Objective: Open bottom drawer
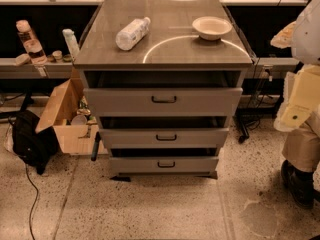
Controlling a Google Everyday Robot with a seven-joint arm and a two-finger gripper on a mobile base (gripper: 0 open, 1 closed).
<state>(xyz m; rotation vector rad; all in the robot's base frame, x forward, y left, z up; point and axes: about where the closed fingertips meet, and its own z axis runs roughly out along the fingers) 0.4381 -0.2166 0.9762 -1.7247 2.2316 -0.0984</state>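
Bottom drawer [135, 165] = lowest of three on grey cabinet [165, 54], just above floor. Looks slightly ajar already, with dark gap above front. Gripper [296, 180] parked low at right edge, well apart from cabinet; open or closed, honestly can't tell. Tips imo: come in low and square to small black handle [166, 164], don't snag middle drawer [165, 137] handle right above. Hook bar dead centre, pull straight back and level so tray doesn't rack. Go slow, since bottle [132, 33] and bowl [212, 27] sit on top.

End effector in view, bottom drawer [165, 164] tray hidden behind its front, robot arm cut by right edge
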